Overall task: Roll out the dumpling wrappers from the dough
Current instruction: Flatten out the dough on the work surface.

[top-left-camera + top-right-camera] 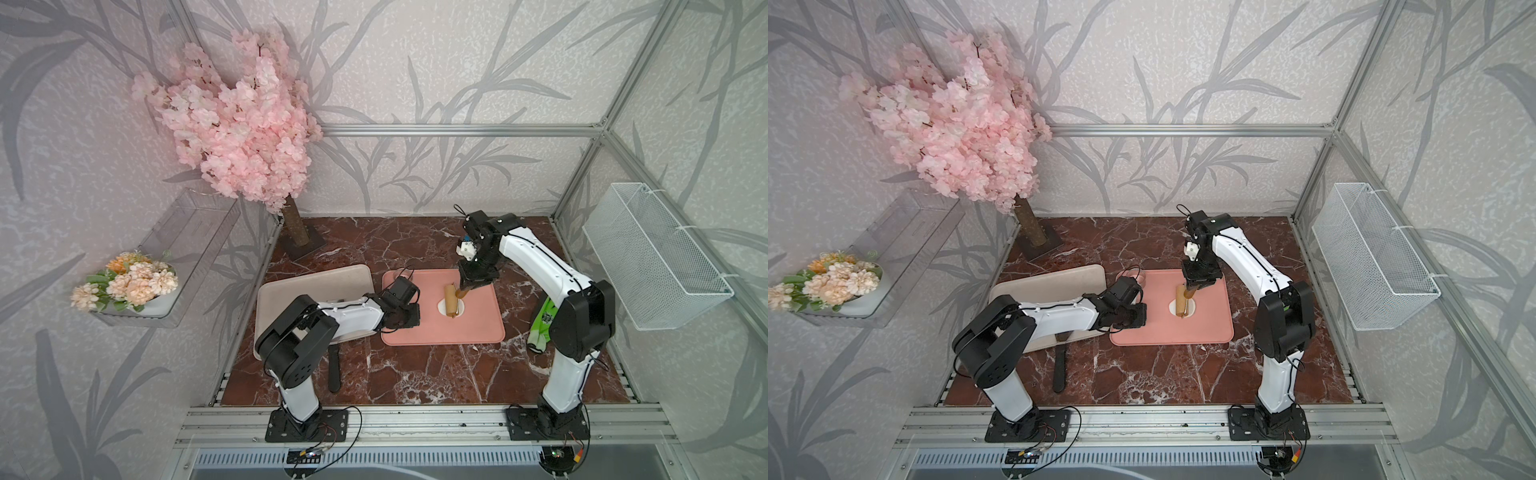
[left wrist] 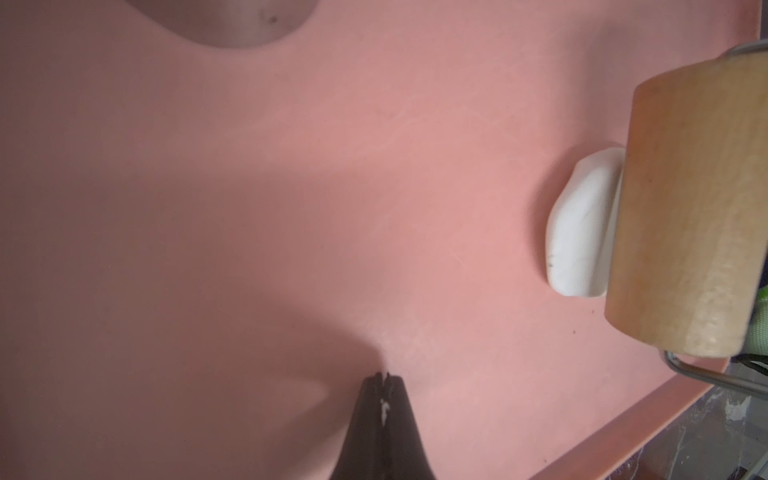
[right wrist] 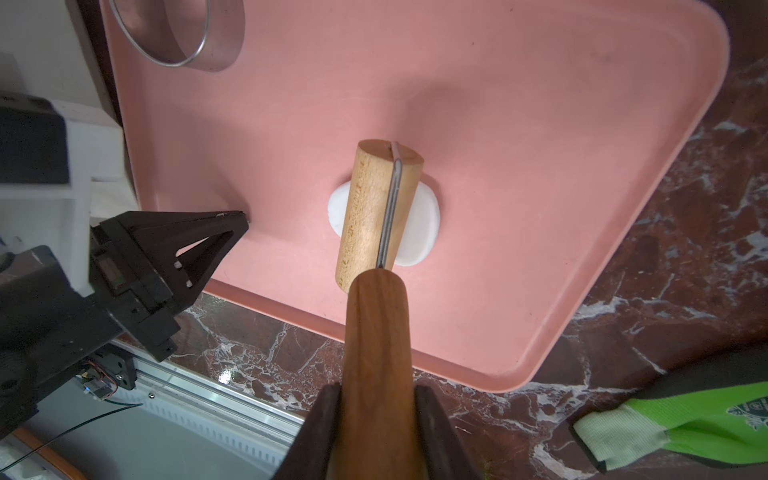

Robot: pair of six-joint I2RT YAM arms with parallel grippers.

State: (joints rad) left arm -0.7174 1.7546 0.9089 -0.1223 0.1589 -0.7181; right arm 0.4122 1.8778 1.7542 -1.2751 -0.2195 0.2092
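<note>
The right gripper (image 3: pixel 378 419) grasps the dark wooden handle (image 3: pixel 376 332) of a roller (image 3: pixel 374 216), whose pale drum lies across the dough (image 3: pixel 419 224) near the middle of the pink mat (image 3: pixel 540 145) on the marble table (image 3: pixel 685 208). The dough shows on both sides of the drum as a thick white oval pad, far from a thin sheet.

The left gripper (image 3: pixel 243 216), clenched on nothing, sets its tips on the mat near the edge closest to the robot, well apart from the dough. It appears to be pinning the mat in place.

To roll well, the drum should probably stay level so that both ends press alike. Short passes with moderate downward force would spread the soft mass evenly, and a change of direction between passes would keep it from stretching into a long tongue. The grasp on the handle looks firm. A handle tilted too steeply could lift the drum or dig one edge into the dough. Soft dough may also cling to the wood and peel up when the roller pulls back.

A metal ring (image 3: pixel 174 37) stands at a far corner of the mat, and a green glove (image 3: pixel 685 424) lies on the table beside it, both clear of the roller's path.
</note>
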